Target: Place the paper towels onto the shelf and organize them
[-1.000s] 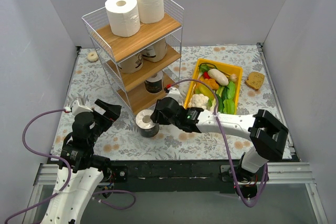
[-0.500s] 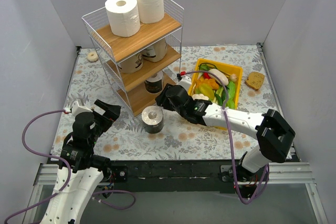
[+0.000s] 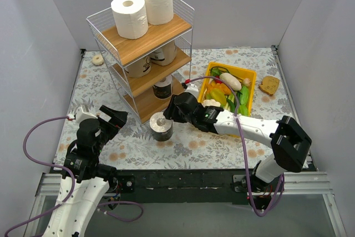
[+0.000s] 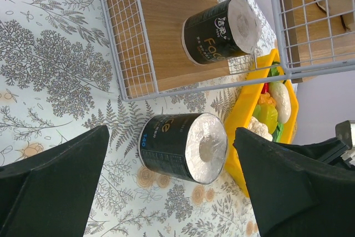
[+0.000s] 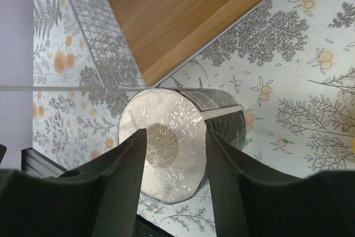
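Fingers (image 5: 119,184) of the right gripper (image 3: 168,113) are part open just above the upright black-wrapped roll (image 3: 161,126), and nothing is clasped. The left gripper (image 3: 111,120) is agape and empty towards the near-left corner of the table (image 3: 89,88). The roll stands just off the front edge of the bottom board of the shelf (image 3: 151,43), judged ready for lifting in beside its twin (image 4: 221,30), on which "Face" can be read. Other print is too small.

top: overhead from behind, looking down | wrists: close, low | all share black roll (image 3: 161,126)
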Action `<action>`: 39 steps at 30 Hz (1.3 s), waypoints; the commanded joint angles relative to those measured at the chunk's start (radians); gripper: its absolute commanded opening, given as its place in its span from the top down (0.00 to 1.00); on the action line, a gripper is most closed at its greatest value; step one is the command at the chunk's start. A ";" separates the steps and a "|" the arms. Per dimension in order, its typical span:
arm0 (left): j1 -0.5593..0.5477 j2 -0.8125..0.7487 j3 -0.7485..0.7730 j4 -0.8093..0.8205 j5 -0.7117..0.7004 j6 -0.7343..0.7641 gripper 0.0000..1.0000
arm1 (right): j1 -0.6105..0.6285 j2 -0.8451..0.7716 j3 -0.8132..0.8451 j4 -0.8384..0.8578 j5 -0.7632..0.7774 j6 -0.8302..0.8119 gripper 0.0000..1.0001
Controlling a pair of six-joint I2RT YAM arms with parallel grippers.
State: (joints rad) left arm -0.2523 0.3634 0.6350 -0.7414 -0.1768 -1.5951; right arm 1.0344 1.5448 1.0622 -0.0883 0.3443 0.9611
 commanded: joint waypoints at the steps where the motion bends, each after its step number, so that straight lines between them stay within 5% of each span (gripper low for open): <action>1: -0.005 -0.003 0.028 -0.010 -0.023 -0.006 0.02 | 0.019 0.023 -0.001 -0.007 -0.034 -0.013 0.45; 15: -0.005 -0.003 0.026 -0.010 -0.023 -0.008 0.02 | 0.030 0.126 0.091 -0.139 -0.011 -0.045 0.40; 39: -0.008 -0.001 0.025 -0.010 -0.018 -0.008 0.02 | 0.035 0.055 0.133 -0.169 0.087 -0.105 0.28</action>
State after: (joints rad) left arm -0.2577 0.3634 0.6350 -0.7410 -0.1772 -1.6039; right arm 1.0657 1.6249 1.1687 -0.2466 0.3901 0.8680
